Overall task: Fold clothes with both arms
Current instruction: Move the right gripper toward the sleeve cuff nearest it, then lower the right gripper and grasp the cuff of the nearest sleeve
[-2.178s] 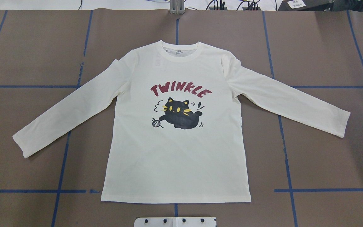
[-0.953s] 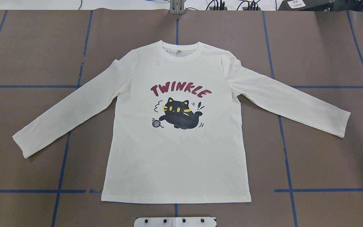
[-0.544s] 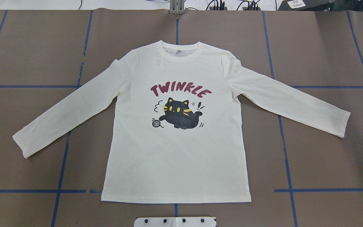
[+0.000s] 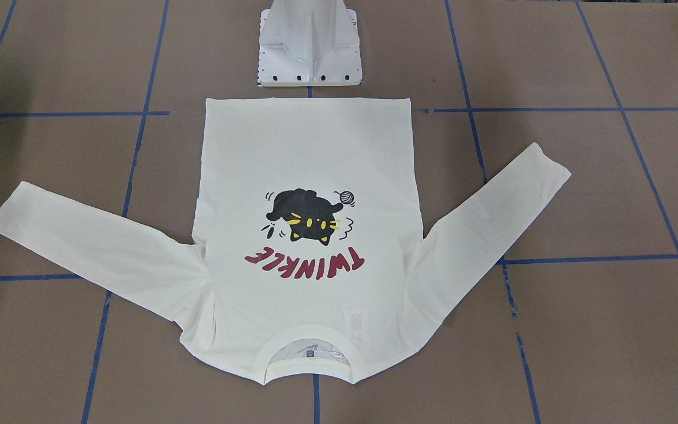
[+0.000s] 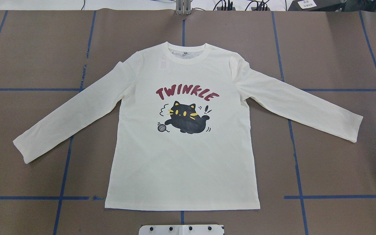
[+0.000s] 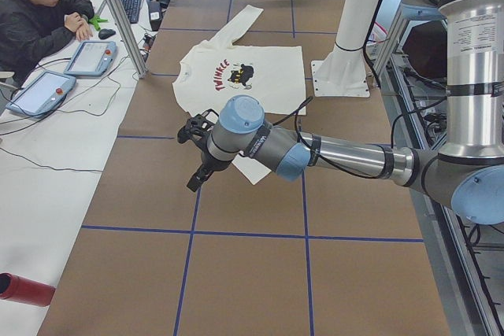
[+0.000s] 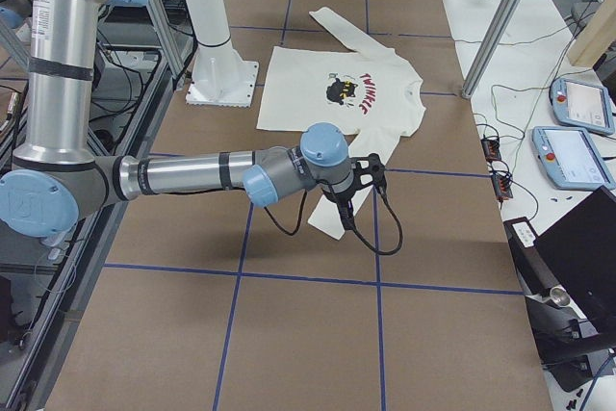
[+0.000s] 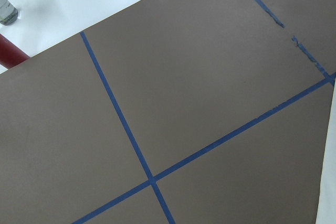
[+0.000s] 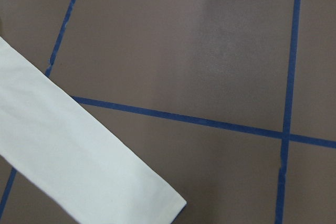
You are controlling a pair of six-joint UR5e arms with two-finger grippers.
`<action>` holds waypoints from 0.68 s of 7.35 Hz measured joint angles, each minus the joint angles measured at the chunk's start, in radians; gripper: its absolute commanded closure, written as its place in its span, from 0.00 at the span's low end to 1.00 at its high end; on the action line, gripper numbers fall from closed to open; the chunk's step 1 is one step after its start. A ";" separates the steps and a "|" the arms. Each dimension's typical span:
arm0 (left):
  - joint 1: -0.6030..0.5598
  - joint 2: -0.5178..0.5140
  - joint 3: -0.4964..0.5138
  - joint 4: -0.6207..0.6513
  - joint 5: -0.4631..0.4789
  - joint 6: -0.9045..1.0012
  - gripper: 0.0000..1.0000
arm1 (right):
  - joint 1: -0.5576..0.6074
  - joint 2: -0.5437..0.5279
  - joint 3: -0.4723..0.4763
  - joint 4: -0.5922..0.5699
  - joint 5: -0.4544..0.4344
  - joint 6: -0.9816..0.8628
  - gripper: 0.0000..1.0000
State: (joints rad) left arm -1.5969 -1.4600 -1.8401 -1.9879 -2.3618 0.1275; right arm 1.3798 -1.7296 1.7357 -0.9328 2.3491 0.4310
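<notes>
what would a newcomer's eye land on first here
A cream long-sleeved T-shirt lies flat in the middle of the brown table, sleeves spread, its black cat print and dark red TWINKLE lettering facing up. In the side views the left arm and right arm reach out above the table.

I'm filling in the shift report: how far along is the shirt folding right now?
Done: nothing yet. The T-shirt lies flat, print up, with its left sleeve and right sleeve spread out. In hand: the left gripper and right gripper hang above the table near the cuffs, apparently touching no cloth. Left: every fold.
</notes>
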 measured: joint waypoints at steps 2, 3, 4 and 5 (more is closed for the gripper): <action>0.000 0.009 -0.008 -0.001 0.000 0.001 0.00 | -0.151 0.004 -0.187 0.370 -0.142 0.250 0.26; 0.000 0.015 -0.012 -0.002 -0.001 0.001 0.00 | -0.212 0.007 -0.259 0.487 -0.190 0.344 0.33; 0.000 0.018 -0.014 -0.002 -0.001 0.001 0.00 | -0.258 0.009 -0.292 0.539 -0.217 0.405 0.35; 0.000 0.019 -0.014 -0.002 -0.001 0.002 0.00 | -0.295 0.007 -0.304 0.557 -0.234 0.432 0.37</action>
State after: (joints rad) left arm -1.5969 -1.4412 -1.8541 -1.9896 -2.3623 0.1292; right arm 1.0851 -1.7227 1.4316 -0.3757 2.1153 0.8625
